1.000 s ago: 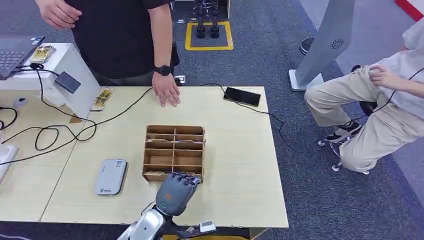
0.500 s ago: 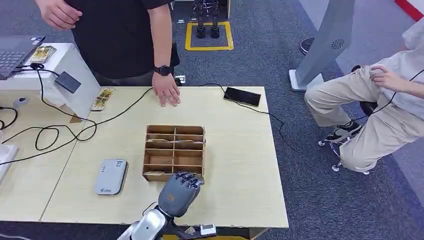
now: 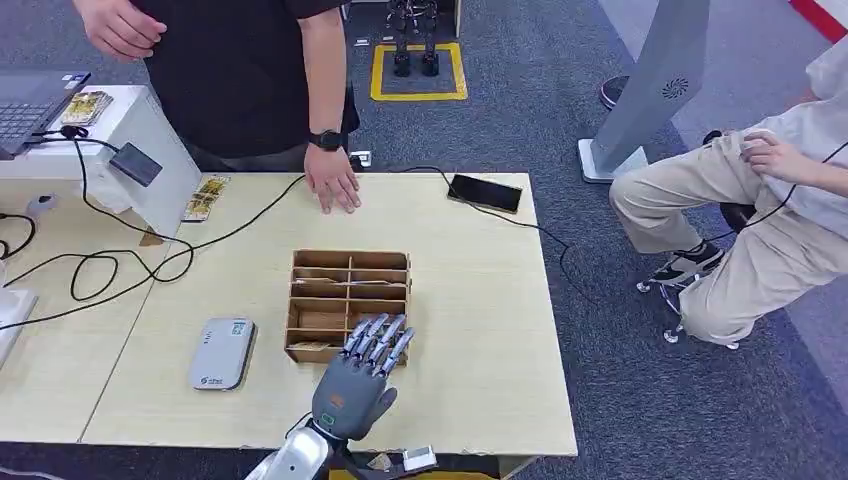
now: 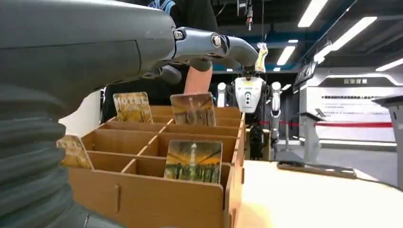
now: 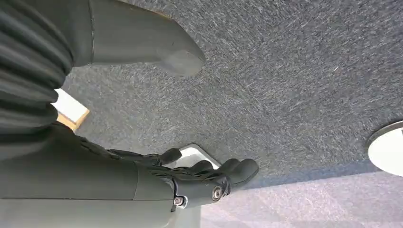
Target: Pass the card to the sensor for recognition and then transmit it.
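In the head view, a wooden divided box (image 3: 349, 303) is seen at the centre of the light wooden table (image 3: 470, 330), with a grey card reader (image 3: 221, 353) lower left of it and a black phone (image 3: 485, 193) toward the upper right. The left hand (image 3: 358, 375) is found at the lower centre, its fingers (image 3: 380, 338) extended and spread over the box's near edge, nothing being held. A person's hand (image 3: 333, 187) is pressed flat on the table's far edge.

What the head view hardly shows is supplied by the left wrist view: cards standing upright in the compartments. One card (image 4: 193, 160) is lodged in the nearest compartment, at the centre of that frame, and two more (image 4: 193, 109) stand in rows behind. The outstretched fingers are seen above the box, apart from every card.

In the right wrist view, the right hand (image 5: 190, 178) is shown above grey carpet (image 5: 294, 85), fingers loosely apart, empty.
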